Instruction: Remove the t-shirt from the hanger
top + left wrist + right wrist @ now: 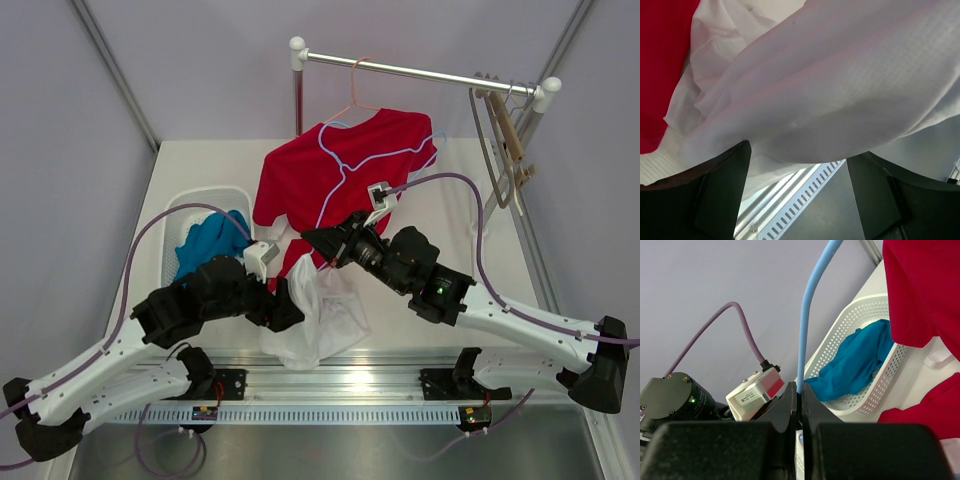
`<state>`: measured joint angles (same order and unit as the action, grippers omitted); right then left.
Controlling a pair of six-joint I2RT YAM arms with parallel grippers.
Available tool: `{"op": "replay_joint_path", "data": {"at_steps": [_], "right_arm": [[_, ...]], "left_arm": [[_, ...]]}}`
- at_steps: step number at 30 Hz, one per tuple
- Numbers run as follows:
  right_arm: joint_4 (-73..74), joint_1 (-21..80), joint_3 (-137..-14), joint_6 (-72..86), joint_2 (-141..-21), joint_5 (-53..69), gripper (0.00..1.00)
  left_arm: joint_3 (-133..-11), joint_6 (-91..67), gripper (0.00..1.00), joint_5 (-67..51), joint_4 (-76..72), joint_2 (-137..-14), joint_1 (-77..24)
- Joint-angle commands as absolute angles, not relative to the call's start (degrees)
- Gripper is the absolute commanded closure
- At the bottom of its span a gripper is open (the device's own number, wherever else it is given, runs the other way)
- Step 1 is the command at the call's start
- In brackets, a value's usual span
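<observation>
Red t-shirt (300, 185) on pink hanger (807, 315), twelve o'clock; right gripper (800, 396) clamped on blue hanger, left gripper (800, 152) gaping by white cloth (840, 75).

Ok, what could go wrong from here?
1. The right jaws pinch only the thin light-blue hanger; it may twist or slip once the white cloth is tugged.
2. The left jaws stand open against the crumpled white cloth, with red fabric only at the edge; closing could grab too little fabric.
</observation>
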<state>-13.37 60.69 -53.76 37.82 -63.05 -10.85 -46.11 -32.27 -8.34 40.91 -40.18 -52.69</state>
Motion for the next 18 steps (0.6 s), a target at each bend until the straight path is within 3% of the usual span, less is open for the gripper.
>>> {"op": "replay_joint_path", "data": {"at_steps": [1,7,8,9,10,11,12,15,18], "right_arm": [[-15.03,60.12,-56.16,38.5,-61.44,-10.46,1.0],[-15.29,60.12,-56.16,38.67,-61.17,-9.41,1.0],[-15.21,60.12,-56.25,38.58,-61.17,-9.32,1.0],[-15.12,60.2,-56.08,38.67,-61.0,-9.4,1.0],[-14.68,60.12,-55.9,38.67,-60.56,-9.58,1.0],[-14.42,60.12,-55.64,38.5,-60.3,-9.84,1.0],[-14.15,60.12,-55.55,38.5,-59.51,-10.1,1.0],[-13.19,60.12,-54.76,37.62,-57.49,-11.6,1.0],[-12.4,60.12,-54.05,36.65,-55.21,-12.57,1.0]], "left_arm": [[-46.58,-32.52,0.2,-10.98,34.89,-41.13,-52.91],[-44.3,-33.57,0.12,-14.85,30.6,-43.24,-53.17],[-44.3,-33.66,0.17,-14.94,29.72,-43.42,-53.52],[-44.47,-33.05,0.28,-13.72,29.79,-43.24,-53.79],[-44.99,-32.79,0.44,-13.19,29.88,-42.89,-53.79],[-45.26,-32.7,0.69,-12.84,29.97,-42.46,-53.79],[-45.52,-32.52,0.8,-12.75,30.06,-41.58,-53.79],[-46.84,-32.17,0.97,-12.92,31.72,-40.87,-53.79],[-47.11,-32.43,1.0,-9.86,34.62,-39.82,-53.79]]}}
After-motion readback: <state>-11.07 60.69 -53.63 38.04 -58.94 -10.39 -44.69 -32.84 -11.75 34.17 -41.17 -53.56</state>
